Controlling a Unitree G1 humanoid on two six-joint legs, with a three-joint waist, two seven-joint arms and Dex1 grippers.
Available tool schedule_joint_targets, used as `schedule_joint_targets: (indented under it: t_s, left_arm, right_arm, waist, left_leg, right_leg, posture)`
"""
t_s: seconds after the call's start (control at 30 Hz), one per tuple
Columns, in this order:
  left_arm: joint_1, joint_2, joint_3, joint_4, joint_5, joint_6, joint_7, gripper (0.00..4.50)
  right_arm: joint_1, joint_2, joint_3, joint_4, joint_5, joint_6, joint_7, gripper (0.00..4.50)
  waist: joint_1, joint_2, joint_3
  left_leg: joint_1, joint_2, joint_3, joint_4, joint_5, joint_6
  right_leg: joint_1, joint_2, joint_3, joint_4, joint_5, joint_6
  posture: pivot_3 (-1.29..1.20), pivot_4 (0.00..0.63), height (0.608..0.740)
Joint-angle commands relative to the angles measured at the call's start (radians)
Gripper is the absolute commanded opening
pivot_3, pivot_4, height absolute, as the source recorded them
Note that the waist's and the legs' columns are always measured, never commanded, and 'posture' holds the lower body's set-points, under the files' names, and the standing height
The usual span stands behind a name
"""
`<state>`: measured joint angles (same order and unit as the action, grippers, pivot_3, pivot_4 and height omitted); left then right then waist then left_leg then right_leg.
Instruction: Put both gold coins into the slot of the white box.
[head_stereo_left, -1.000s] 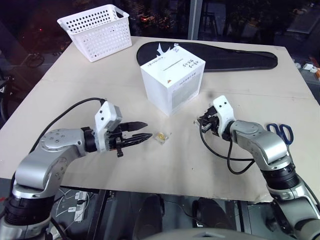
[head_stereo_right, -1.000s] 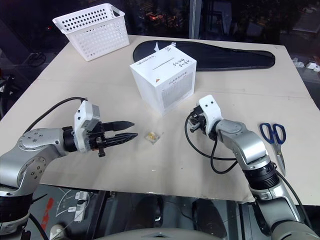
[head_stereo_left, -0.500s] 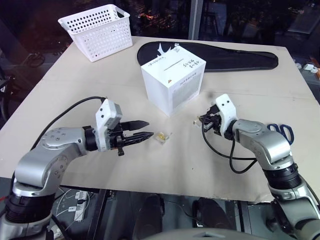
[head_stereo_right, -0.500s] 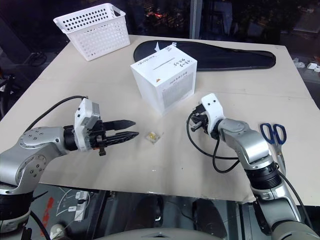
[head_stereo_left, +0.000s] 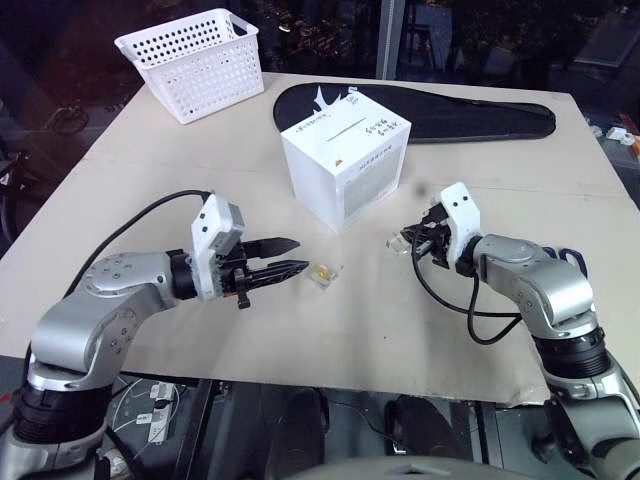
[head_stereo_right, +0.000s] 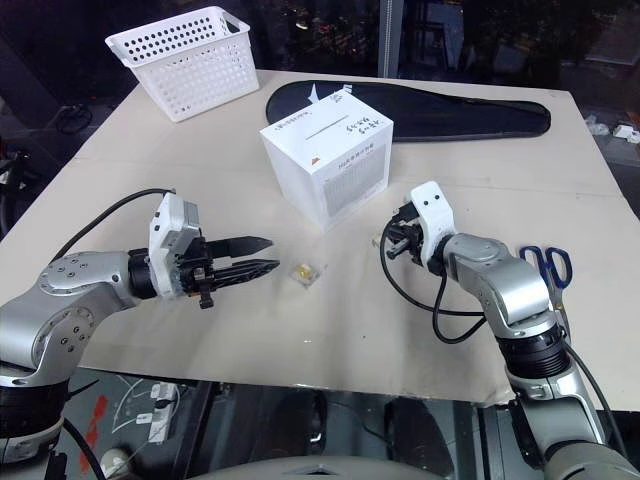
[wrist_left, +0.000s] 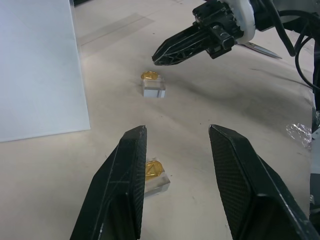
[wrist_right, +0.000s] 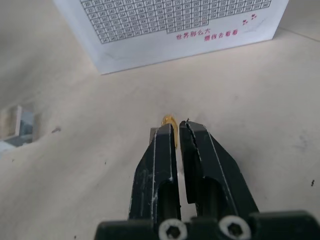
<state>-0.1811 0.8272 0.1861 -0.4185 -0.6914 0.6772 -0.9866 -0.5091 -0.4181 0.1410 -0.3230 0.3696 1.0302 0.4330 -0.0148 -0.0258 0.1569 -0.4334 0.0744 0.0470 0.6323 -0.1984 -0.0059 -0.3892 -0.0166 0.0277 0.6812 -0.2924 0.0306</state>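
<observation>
While left hand (head_stereo_left: 288, 256) hovered open just short of one gold coin (head_stereo_left: 321, 271) in clear case, right hand (wrist_right: 177, 131) stood nearly closed beside second coin (wrist_right: 168, 120); white box (head_stereo_left: 345, 153) mid-table (head_stereo_left: 200, 170).

Both arms are rounded silver-grey metal with black joints. Each wrist carries a white block and a looping black cable, ending in tapered black fingers (wrist_left: 239, 175) fixed by screws.

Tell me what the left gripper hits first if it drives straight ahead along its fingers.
Probably the right gripper, held above the table out past the left gripper and its open fingers, though the height above the table is unclear.
</observation>
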Motion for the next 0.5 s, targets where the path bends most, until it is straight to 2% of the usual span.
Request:
schedule_joint_targets:
  t_s: [0.03, 0.07, 0.13, 0.17, 0.27, 0.33, 0.37, 0.5]
  left_arm:
    - [0.003, -0.001, 0.008, -0.007, -0.005, -0.02, -0.003, 1.96]
    - [0.003, -0.001, 0.007, -0.007, -0.004, -0.021, -0.003, 1.96]
    - [0.005, 0.0, 0.006, -0.006, -0.003, -0.025, -0.005, 1.96]
    - [0.006, -0.001, 0.005, -0.006, -0.002, -0.026, -0.005, 1.96]
    - [0.009, 0.0, 0.004, -0.007, -0.001, -0.029, -0.006, 1.96]
    - [0.013, 0.0, 0.005, -0.008, 0.0, -0.031, -0.007, 1.96]
    - [0.015, 0.001, 0.006, -0.007, 0.0, -0.033, -0.008, 1.96]
    - [0.017, 0.002, 0.007, -0.003, 0.004, -0.039, -0.009, 1.96]
  right_arm:
    - [-0.006, 0.014, 0.007, -0.065, -0.004, -0.001, -0.016, 1.93]
    - [-0.002, 0.015, 0.019, -0.068, -0.01, 0.0, -0.017, 2.45]
    - [0.003, 0.015, 0.039, -0.067, -0.027, -0.004, -0.024, 3.19]
    - [0.005, 0.018, 0.046, -0.058, -0.038, -0.011, -0.031, 3.19]
    - [0.005, 0.035, 0.048, -0.038, -0.062, -0.029, -0.056, 2.56]
    - [0.004, 0.04, 0.049, -0.035, -0.071, -0.03, -0.061, 1.64]
    - [0.005, 0.039, 0.053, -0.034, -0.075, -0.029, -0.062, 1.4]
    - [0.001, 0.044, 0.06, -0.021, -0.088, -0.029, -0.06, 1.4]
  waist:
    - [-0.001, 0.0, 0.0]
    - [0.0, 0.0, 0.0]
    - [0.0, 0.0, 0.0]
    - [0.0, 0.0, 0.0]
    - [0.0, 0.0, 0.0]
    - [0.001, 0.0, 0.0]
    - [0.001, 0.0, 0.0]
    - [0.0, 0.0, 0.0]
  left_leg:
    - [0.0, 0.0, 0.0, 0.0, 0.0, 0.0]
    - [0.0, 0.0, 0.0, 0.0, 0.0, 0.0]
    - [0.0, 0.0, 0.0, 0.0, 0.0, 0.0]
    - [0.0, 0.0, 0.0, 0.0, 0.0, 0.0]
    - [0.0, 0.0, 0.0, 0.0, 0.0, 0.0]
    - [0.0, 0.0, 0.0, 0.0, 0.0, 0.0]
    - [0.0, 0.0, 0.0, 0.0, 0.0, 0.0]
    - [0.0, 0.0, 0.0, 0.0, 0.0, 0.0]
  right_leg:
    - [0.0, 0.0, 0.0, 0.0, 0.0, 0.0]
    - [0.0, 0.0, 0.0, 0.0, 0.0, 0.0]
    - [0.0, 0.0, 0.0, 0.0, 0.0, 0.0]
    - [0.0, 0.0, 0.0, 0.0, 0.0, 0.0]
    - [0.0, 0.0, 0.0, 0.0, 0.0, 0.0]
    - [0.0, 0.0, 0.0, 0.0, 0.0, 0.0]
    - [0.0, 0.0, 0.0, 0.0, 0.0, 0.0]
    - [0.0, 0.0, 0.0, 0.0, 0.0, 0.0]
  posture:
    - [0.0, 0.15, 0.74]
    - [0.0, 0.15, 0.74]
    - [0.0, 0.15, 0.74]
    - [0.0, 0.15, 0.74]
    - [0.0, 0.15, 0.74]
    - [0.0, 0.15, 0.74]
    - [0.0, 0.15, 0.74]
    - [0.0, 0.15, 0.74]
